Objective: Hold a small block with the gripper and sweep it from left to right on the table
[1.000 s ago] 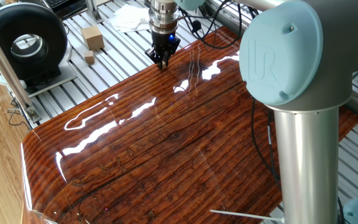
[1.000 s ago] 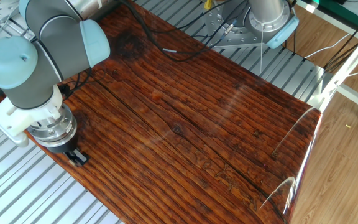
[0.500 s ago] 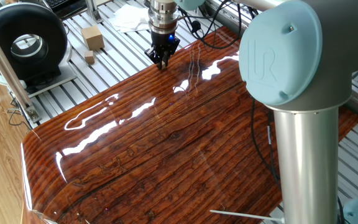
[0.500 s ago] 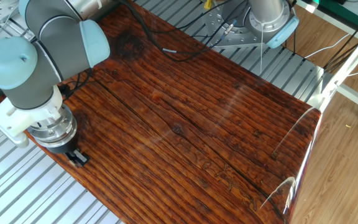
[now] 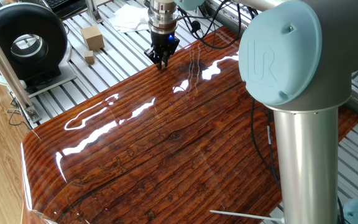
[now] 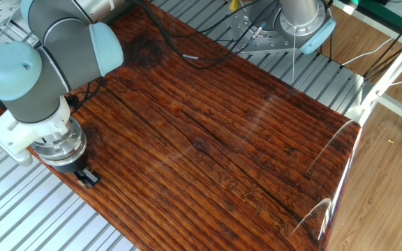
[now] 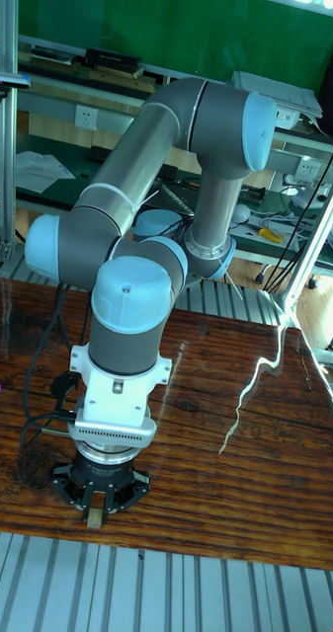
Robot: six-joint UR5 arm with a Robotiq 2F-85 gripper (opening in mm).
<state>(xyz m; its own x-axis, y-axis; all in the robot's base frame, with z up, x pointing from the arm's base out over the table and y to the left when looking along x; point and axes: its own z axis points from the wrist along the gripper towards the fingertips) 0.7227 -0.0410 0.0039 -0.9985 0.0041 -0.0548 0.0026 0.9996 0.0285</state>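
Tool (image 7: pixel 93 515) pinching small block (image 7: pixel 92 518), tip touching table (image 7: pixel 235 474) near its edge.

The table (image 5: pixel 166 143) offers a bare board over nearly its whole surface. The end effector (image 5: pixel 162 62) stands at the far edge of the board, at the rim beside the slatted base (image 5: pixel 114 56). Beyond that rim, on the slats, stand a tan box-shaped block (image 5: pixel 92 37) and a black round unit (image 5: pixel 23 40). Black cables (image 6: pixel 180 52) lie across one end of the board. The arm's own column (image 5: pixel 306 162) blocks the near right.
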